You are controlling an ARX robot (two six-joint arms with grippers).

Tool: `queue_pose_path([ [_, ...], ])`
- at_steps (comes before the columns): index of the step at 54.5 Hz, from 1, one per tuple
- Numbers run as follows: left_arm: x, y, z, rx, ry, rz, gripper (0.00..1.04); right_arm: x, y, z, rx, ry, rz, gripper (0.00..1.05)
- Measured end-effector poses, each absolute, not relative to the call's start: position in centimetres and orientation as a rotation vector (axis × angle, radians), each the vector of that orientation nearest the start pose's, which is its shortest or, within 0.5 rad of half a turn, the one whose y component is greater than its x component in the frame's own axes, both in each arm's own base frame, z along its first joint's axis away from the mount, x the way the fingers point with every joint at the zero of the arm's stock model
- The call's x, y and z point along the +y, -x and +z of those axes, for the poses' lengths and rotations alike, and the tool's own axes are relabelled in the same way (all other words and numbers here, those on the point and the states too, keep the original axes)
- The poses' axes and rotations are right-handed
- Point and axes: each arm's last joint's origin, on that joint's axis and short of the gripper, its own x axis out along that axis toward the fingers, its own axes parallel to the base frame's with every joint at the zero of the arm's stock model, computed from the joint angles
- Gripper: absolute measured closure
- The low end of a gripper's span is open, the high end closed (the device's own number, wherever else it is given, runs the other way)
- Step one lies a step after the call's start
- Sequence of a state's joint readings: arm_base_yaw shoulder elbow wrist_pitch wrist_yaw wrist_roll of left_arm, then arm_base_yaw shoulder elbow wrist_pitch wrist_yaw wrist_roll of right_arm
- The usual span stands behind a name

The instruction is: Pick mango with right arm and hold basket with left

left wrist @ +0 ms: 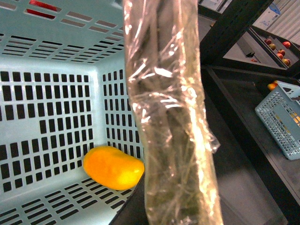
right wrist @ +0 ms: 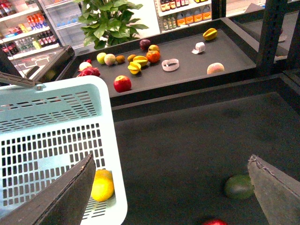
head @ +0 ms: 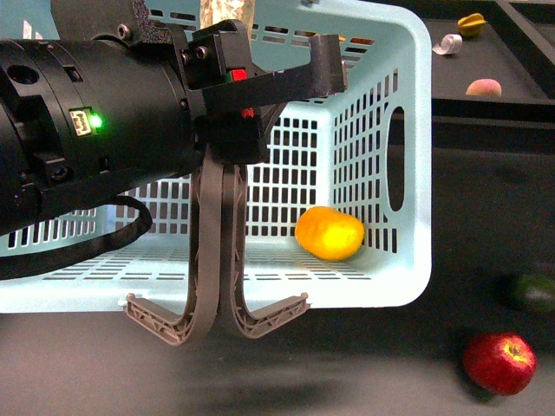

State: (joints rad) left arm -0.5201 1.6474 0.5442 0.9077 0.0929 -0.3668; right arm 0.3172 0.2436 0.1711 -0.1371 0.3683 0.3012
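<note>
The turquoise basket [head: 408,156] hangs tilted off the dark table, and my left gripper [head: 260,91] is shut on it at the top, where the gripper's grey-brown fingers [head: 217,260] hang down. The yellow-orange mango [head: 329,233] lies inside on the slotted floor, in the right corner. The left wrist view shows the mango [left wrist: 114,167] against the basket wall [left wrist: 47,93], behind a film-wrapped bar [left wrist: 168,117] that hides the jaws. My right gripper [right wrist: 171,192] is open and empty above the table beside the basket [right wrist: 56,122]; its fingers [right wrist: 61,197] stand wide apart, and the mango [right wrist: 103,185] shows past the left one.
A red apple [head: 499,362] and a dark green fruit [head: 531,293] lie on the table right of the basket. A raised shelf [right wrist: 187,75] behind carries several fruits, among them a peach [head: 484,87]. A second basket [left wrist: 281,122] stands on a side shelf.
</note>
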Motion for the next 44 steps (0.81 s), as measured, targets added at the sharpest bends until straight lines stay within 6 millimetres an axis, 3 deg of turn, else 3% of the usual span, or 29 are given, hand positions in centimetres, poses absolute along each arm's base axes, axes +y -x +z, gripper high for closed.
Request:
queue_pose_path([
  [12, -15.1, -25.8, 15.6, 0.303, 0.312, -0.565, 0.99, 2.3, -10.3, 19.0, 0.182, -0.226, -0.075, 0.08],
  [21, -15.1, -25.8, 15.6, 0.303, 0.312, -0.567, 0.99, 1.8, -9.8, 18.4, 0.012, -0.103, 0.011, 0.33],
  [44, -15.1, -25.8, 15.6, 0.302, 0.311, -0.564, 0.99, 0.0, -9.7, 17.3, -0.007, -0.006, 0.0, 1.04],
])
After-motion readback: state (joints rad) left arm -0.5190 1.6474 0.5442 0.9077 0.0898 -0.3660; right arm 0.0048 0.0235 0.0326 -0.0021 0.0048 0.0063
